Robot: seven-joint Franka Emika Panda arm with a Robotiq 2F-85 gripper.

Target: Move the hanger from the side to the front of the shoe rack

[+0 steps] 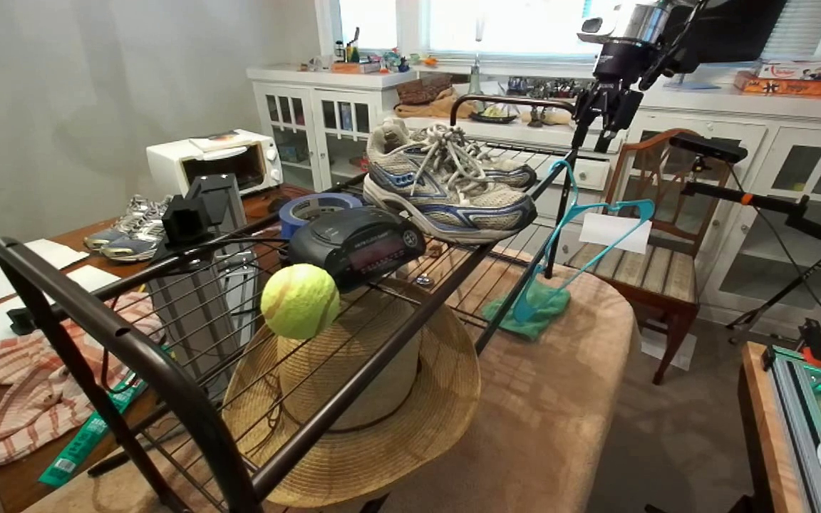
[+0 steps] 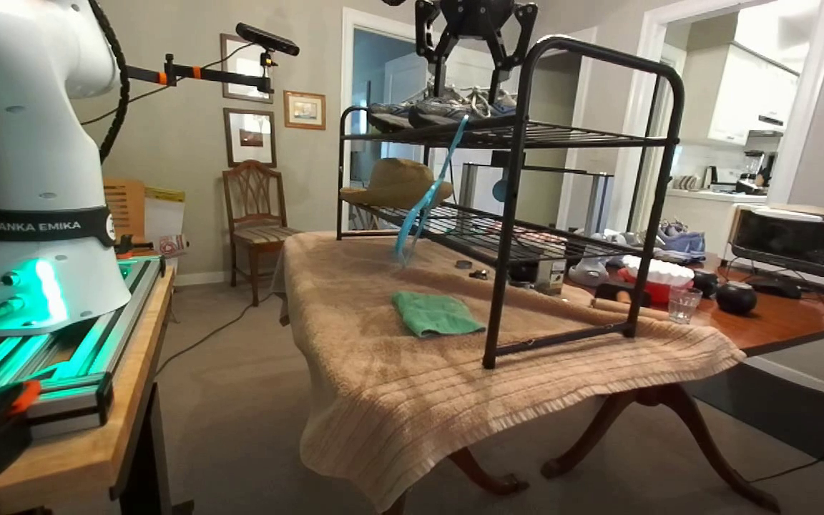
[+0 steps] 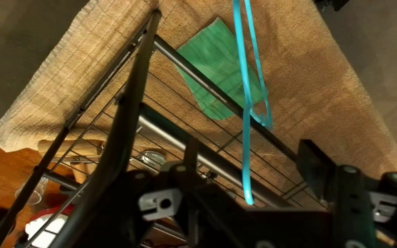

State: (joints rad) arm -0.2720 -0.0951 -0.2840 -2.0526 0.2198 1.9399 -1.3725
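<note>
A window (image 1: 524, 28) glares white atop an exterior view; shadows mottle the towel (image 3: 305, 62) in my wrist view, my fingers (image 3: 315, 168) nearly black lower down.

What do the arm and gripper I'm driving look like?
The arm is white and rounded, with a black band lettered FRANKA EMIKA, a black ribbed cable and a green light on its base. The gripper is black and two-fingered, with silvery plates.

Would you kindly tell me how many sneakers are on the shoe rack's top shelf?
2. In an exterior view, the nearer sneaker sits just beyond the clock radio; the farther sneaker is behind it, partly covered. Anything wholly behind them would be hidden.
</note>
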